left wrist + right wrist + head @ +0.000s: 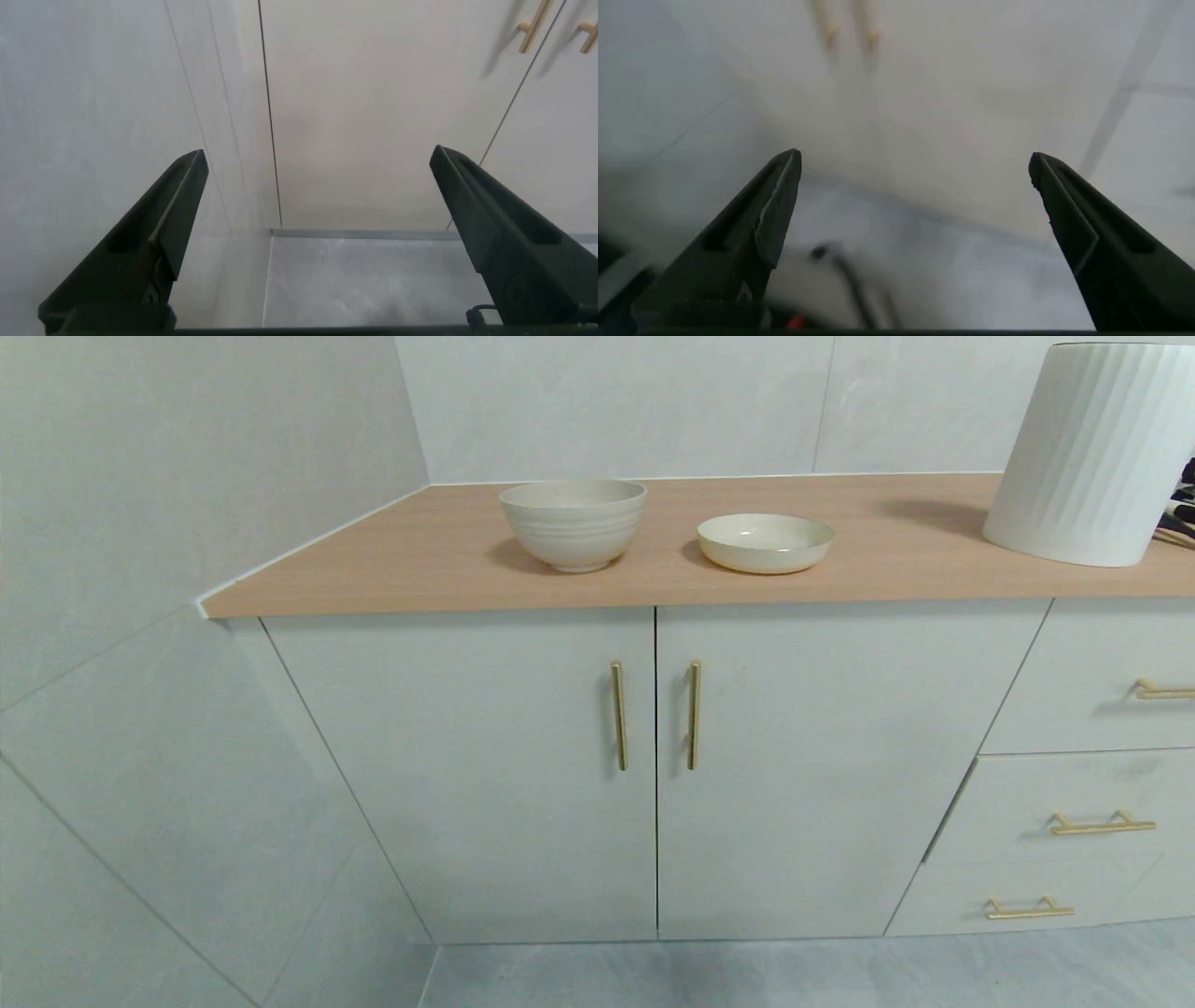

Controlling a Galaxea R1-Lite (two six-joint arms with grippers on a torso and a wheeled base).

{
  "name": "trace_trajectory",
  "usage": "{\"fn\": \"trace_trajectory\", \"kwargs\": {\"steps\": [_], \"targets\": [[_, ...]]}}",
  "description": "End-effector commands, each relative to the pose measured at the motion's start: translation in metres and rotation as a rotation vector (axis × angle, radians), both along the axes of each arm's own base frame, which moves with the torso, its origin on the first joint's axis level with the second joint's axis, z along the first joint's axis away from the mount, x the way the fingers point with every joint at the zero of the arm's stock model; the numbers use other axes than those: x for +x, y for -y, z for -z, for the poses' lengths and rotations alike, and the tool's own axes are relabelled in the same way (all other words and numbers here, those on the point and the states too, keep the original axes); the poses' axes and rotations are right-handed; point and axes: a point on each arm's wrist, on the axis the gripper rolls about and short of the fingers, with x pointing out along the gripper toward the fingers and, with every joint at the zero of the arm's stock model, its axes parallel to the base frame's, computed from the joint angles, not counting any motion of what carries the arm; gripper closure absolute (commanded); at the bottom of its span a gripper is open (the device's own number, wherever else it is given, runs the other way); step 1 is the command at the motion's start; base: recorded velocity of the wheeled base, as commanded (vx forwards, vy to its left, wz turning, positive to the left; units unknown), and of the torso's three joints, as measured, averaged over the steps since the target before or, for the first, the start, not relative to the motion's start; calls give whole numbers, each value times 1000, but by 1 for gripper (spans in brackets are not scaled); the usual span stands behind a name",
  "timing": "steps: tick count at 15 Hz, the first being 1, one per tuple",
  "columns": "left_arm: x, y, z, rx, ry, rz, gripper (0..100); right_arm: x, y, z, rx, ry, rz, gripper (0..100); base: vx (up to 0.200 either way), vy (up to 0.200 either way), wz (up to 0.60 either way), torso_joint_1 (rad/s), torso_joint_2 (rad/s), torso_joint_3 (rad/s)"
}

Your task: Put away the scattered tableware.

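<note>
Left fingers (pixel 159 233) spread wide, holding nothing; right fingers (pixel 752 233) likewise, touching nothing

Two pieces sitting upright on the wooden countertop (pixel 392 569): a deep cream bowl (pixel 573 523) with ribbed sides on the left, and a shallow, glossy cream dish (pixel 765 541) near it on the right, with a gap between them.

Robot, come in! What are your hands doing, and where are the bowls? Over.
Left gripper open, empty. Right gripper open, empty. Deep bowl and shallow bowl on counter. Cabinet doors shut.
</note>
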Motion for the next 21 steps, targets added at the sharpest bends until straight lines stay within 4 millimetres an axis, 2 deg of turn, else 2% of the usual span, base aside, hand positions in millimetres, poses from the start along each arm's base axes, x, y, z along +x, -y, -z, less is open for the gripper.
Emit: {"fn": "trace_trajectory", "kwargs": {"steps": [1, 3, 4, 6, 9, 12, 14, 16, 20, 21], "targets": [[0, 0, 0, 0, 0, -1, 0, 111, -38, -16, -27, -356, -330, 0, 0, 0, 0, 0, 0, 0], [0, 0, 0, 0, 0, -1, 0, 161, -67, -10, -75, -343, -320, 0, 0, 0, 0, 0, 0, 0], [0, 0, 0, 0, 0, -1, 0, 174, -73, -9, -77, -327, -311, 0, 0, 0, 0, 0, 0, 0], [0, 0, 0, 0, 0, -1, 0, 220, -100, -10, -70, -301, -337, 0, 0, 0, 0, 0, 0, 0], [0, 0, 0, 0, 0, -1, 0, 252, -132, -14, -24, -339, -372, 0, 0, 0, 0, 0, 0, 0], [0, 0, 0, 0, 0, -1, 0, 276, -155, -20, -27, -304, -373, 0, 0, 0, 0, 0, 0, 0], [0, 0, 0, 0, 0, -1, 0, 284, -163, -18, -37, -293, -343, 0, 0, 0, 0, 0, 0, 0], [0, 0, 0, 0, 0, -1, 0, 299, -172, -4, -53, -313, -292, 0, 0, 0, 0, 0, 0, 0], [0, 0, 0, 0, 0, -1, 0, 300, -185, 4, -42, -308, -314, 0, 0, 0, 0, 0, 0, 0], [0, 0, 0, 0, 0, -1, 0, 306, -195, 10, -11, -236, -328, 0, 0, 0, 0, 0, 0, 0]]}}
